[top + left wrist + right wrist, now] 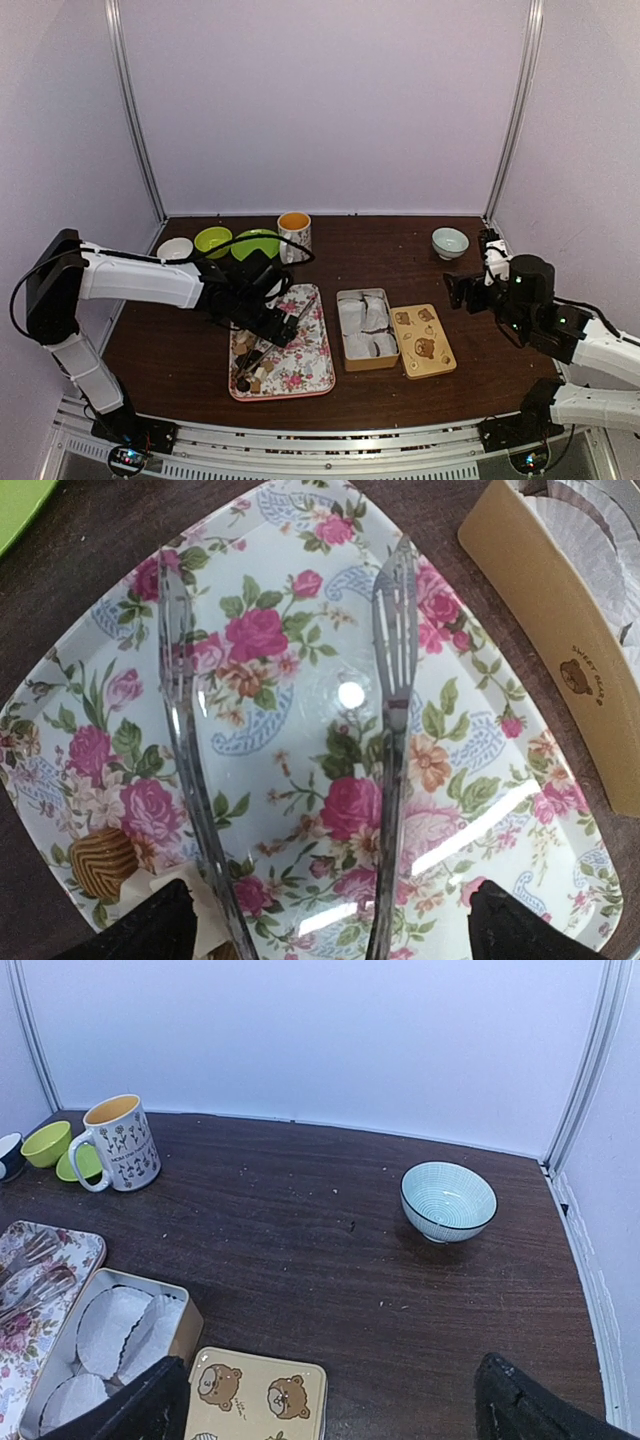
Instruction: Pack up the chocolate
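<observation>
At the 7 o'clock corner of the floral tray (312, 360), the chocolate (247, 372) lies in a small cluster. It is too tiny in the overhead view to count, though dark round pieces and pale ones can just be told apart. In the left wrist view only one ribbed tan piece shows whole. A paler one beside it is half hidden behind a finger of the left end effector (327, 892).

That end effector hangs over the tray with its fingers spread wide, grasping nothing. The one pair of tongs (395, 630) runs between the fingers, and its right arm stands clear of the right finger. Whether the left finger touches the other arm cannot be made out.

The right end effector (330, 1370) is also fully spread and holds nothing. It hovers over the tabletop (380, 250) at 3 o'clock from the lid (423, 341).

One tin (369, 364) sits just beside the tray at its 3 o'clock. It holds white fluted paper cups (356, 312), four as far as the overhead view allows. The right wrist view shows only three, the rest being blocked by a finger. The single bear-printed lid lies flat at the tin's 3 o'clock, cut off by the bottom edge of that view.

At 12 o'clock from the tray stand one mug (294, 236), two green bowls (213, 240) and one white bowl (175, 248). One pale blue bowl (449, 242) sits well apart, at 1 o'clock from the lid. The pale blue bowl is empty.
</observation>
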`<action>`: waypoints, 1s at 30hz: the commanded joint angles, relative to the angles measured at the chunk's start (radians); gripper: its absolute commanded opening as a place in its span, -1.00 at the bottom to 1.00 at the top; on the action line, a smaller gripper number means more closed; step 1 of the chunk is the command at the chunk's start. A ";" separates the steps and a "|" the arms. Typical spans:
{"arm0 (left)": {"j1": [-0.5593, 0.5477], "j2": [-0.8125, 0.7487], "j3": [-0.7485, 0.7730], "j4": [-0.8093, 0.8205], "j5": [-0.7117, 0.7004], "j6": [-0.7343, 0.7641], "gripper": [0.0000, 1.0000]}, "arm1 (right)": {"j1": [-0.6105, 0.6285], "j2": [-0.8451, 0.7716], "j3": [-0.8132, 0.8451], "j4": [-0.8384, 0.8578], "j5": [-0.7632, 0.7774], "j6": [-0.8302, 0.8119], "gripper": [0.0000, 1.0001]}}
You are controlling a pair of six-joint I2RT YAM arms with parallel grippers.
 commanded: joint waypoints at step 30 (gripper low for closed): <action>-0.019 0.043 -0.060 0.102 -0.115 -0.026 0.59 | -0.003 -0.176 -0.198 0.198 0.050 -0.007 0.98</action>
